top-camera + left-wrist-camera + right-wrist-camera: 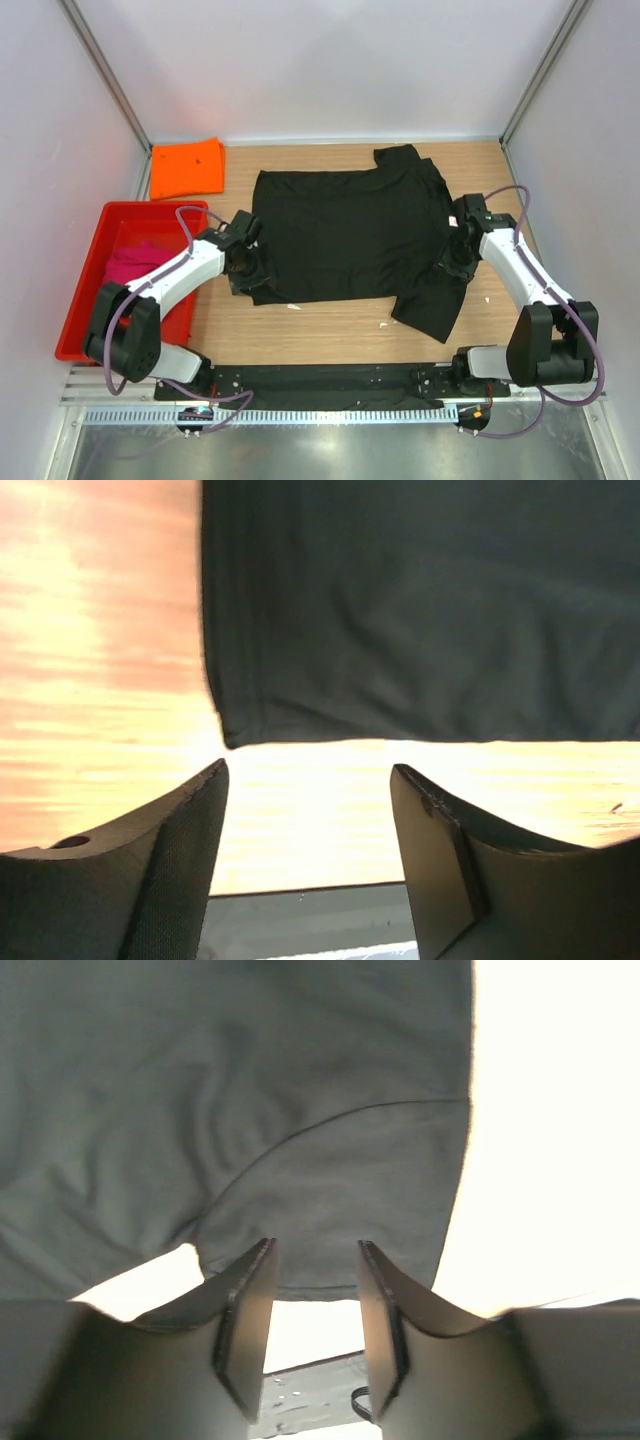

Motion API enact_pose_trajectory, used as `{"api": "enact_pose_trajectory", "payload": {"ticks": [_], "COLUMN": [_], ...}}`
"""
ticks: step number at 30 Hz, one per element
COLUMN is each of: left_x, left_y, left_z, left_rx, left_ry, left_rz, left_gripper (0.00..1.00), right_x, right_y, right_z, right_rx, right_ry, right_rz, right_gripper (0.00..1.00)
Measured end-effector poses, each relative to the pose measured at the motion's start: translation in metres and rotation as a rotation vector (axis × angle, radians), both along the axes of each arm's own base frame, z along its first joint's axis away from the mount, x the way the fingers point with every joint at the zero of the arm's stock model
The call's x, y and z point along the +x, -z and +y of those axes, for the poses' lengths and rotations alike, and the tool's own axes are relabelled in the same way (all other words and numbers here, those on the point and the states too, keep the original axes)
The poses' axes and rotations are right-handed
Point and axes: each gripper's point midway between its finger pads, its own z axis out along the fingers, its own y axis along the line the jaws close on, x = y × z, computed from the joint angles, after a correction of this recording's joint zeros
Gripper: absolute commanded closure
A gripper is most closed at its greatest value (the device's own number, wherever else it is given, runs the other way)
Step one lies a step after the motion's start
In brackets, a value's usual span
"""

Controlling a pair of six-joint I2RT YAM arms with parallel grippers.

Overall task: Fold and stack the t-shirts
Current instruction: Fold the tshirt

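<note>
Top view: black shirt [345,235] lies spread flat mid-table [330,330], hem end to the L, sleeves to the R. One sleeve points to the far side; the other sticks out twd the near edge. Orange shirt [187,167] sits folded at the far L corner, well apart from the black one. Tray [75,300] is at the L edge w/ the pink shirt [135,262] bunched inside. L gripper [245,262] is low at the black shirt's near L corner. R gripper [455,245] is at the shirt's R side, by the near sleeve. Finger gaps can't be read from up here.

L wrist view: L gripper [308,770] has its fingers [185,830] spread wide, nothing betw them but bare table [100,630]. Black shirt [420,610] fills the upper R. Its corner is just ahead of the fingertips, nearer the L finger. Can't tell if the tips touch the table.

R wrist view: R gripper [315,1245] has its fingers [245,1310] at a narrow gap, not pressed together. Black shirt [220,1090] fills the upper L, w/ a curved sleeve seam running across. The sleeve's edge shows in the gap betw the fingertips. Can't tell if the cloth is betw the pads or just under them; no pinch visible. Table on the R is blown out white.
</note>
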Motion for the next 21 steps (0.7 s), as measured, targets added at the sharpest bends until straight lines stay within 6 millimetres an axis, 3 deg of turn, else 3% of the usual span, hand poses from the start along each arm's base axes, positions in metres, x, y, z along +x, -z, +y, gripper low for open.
{"api": "enact_pose_trajectory", "payload": {"ticks": [4,9,17,21], "left_x": [-0.006,-0.008,-0.03,-0.026], "left_y": [0.004,0.011,0.034,0.039], "left_z": [0.007,0.017,0.03,0.028], "left_rx": [-0.001,-0.007,-0.004,-0.013], "left_ry": [-0.053,-0.124,-0.176,-0.187], "left_rz": [0.024,0.052,0.104,0.105], "left_gripper": [0.41,0.58,0.55,0.55], "right_x": [-0.009,-0.015,-0.021,-0.023], "right_y": [0.008,0.008,0.001,-0.001], "right_z": [-0.02,-0.034,-0.041,-0.042], "right_rx": [0.026,0.052,0.064,0.066], "right_ry": [0.116,0.198,0.236,0.244], "right_rz": [0.035,0.059,0.07,0.073], "right_gripper": [0.63,0.64,0.66,0.66]}}
